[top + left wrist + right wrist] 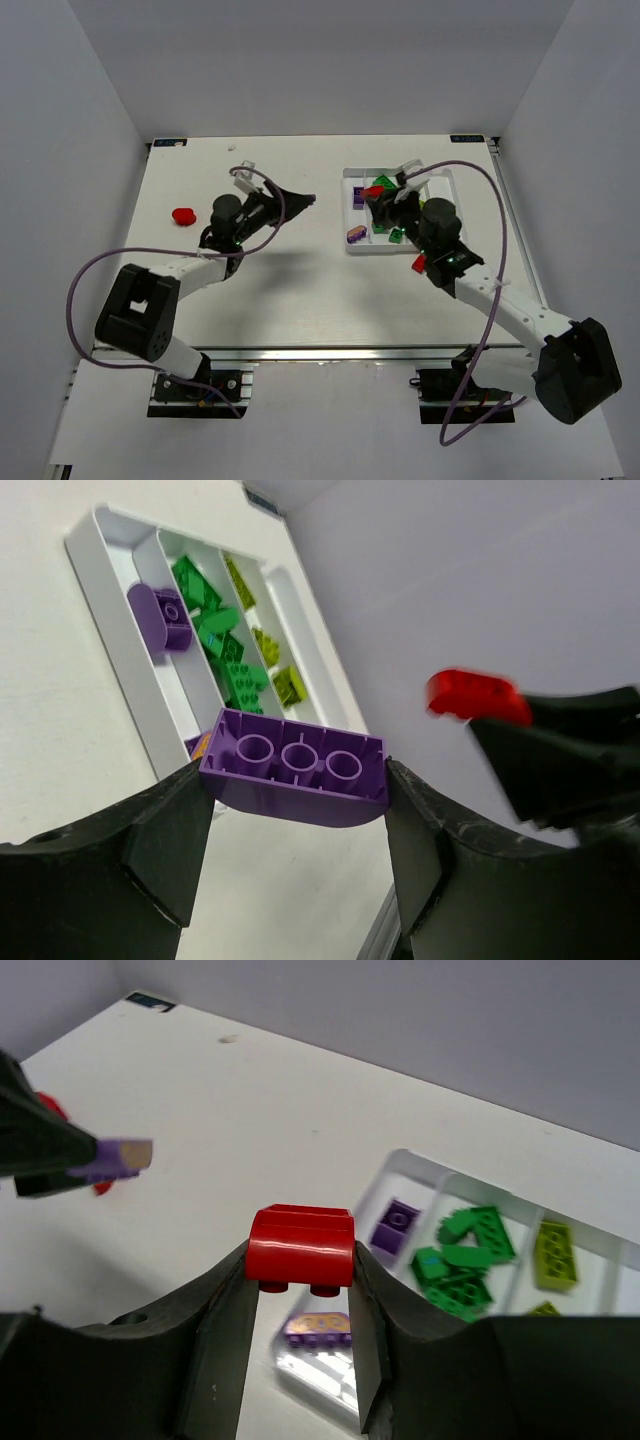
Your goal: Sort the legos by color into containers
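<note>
Red stray first: a loose red brick (182, 216) lies alone on the bench (300, 310) at the far left of the top view, well apart from everything, not yet sorted. Next, my left fingers (160, 850) are clamped on the ends of a purple brick (295, 770), underside toward the wrist camera, held off the bench; I judge it is bound for the tray (100, 580) at centre right, whose leftmost compartment (128, 560) already holds another purple brick (160, 615). Green bricks (225, 645) and yellow-green bricks (265, 640) fill the next two. Above the tray's left part, my right fingers (215, 1360) pinch a red brick (300, 1245) by its sides, probably meant for the last compartment (312, 640), which looks bare.
</note>
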